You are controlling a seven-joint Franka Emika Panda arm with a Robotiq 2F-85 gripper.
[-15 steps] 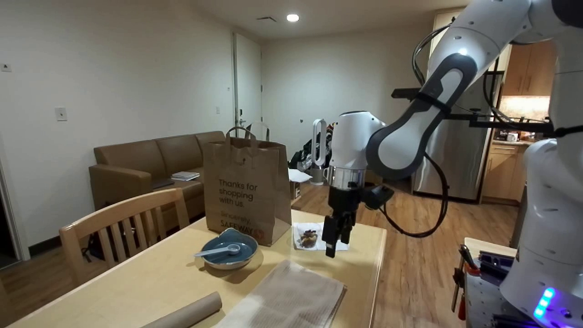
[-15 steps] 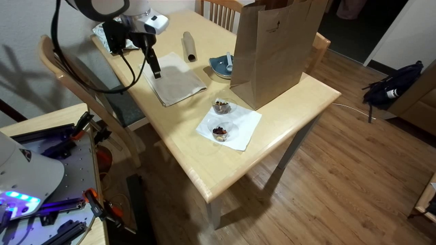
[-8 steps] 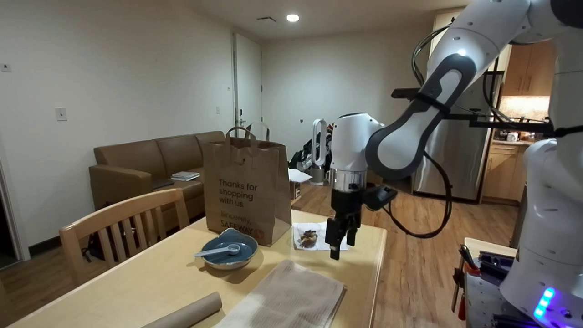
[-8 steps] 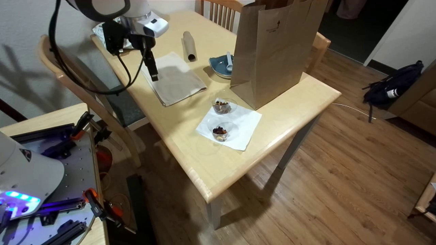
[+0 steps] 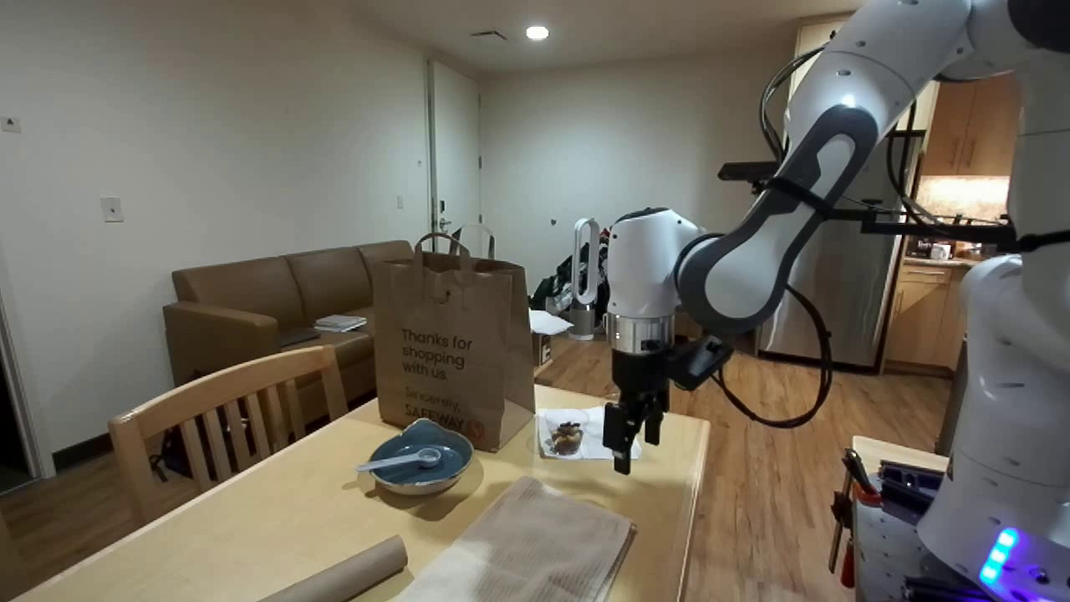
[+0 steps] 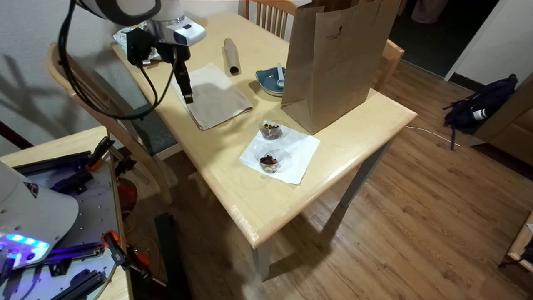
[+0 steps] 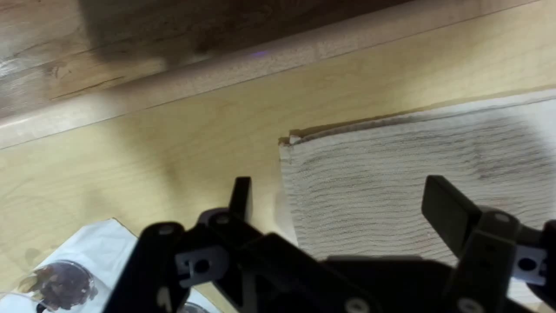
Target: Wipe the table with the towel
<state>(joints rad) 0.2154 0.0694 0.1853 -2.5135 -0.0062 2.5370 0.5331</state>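
Your pincer (image 7: 338,189) hangs above the table (image 7: 195,143), its jaws wide apart and gripping nothing. In the wrist view you see 1 jaw against bare table and its partner against the towel (image 7: 373,195), whose edge runs through the gap; that close look brings out the ribbed weave. The towel lies folded flat below the pincer. In an exterior view you follow it to its far end, past the wrist view's frame, with a pale shiny package (image 6: 120,39) beyond, partly hidden behind the wrist camera (image 6: 139,46). In an exterior view you count 2 clear cups (image 6: 269,165) on a white napkin (image 6: 303,152) near the pincer; the wrist view gives you most of 1 and a sliver of its neighbour. Across the towel from the pincer, in both exterior views, are a brown roll (image 6: 231,56) and a blue bowl (image 5: 422,436) with a spoon (image 5: 405,460). Farther off stands a brown paper bag (image 5: 456,351); you can read SAFEWAY on it in an exterior view that also takes in a brown sofa (image 5: 238,293) and a refrigerator (image 5: 853,284), well apart from the pincer. In an exterior view, a dark backpack (image 6: 483,104) sits on the floor (image 6: 416,187), also well away.
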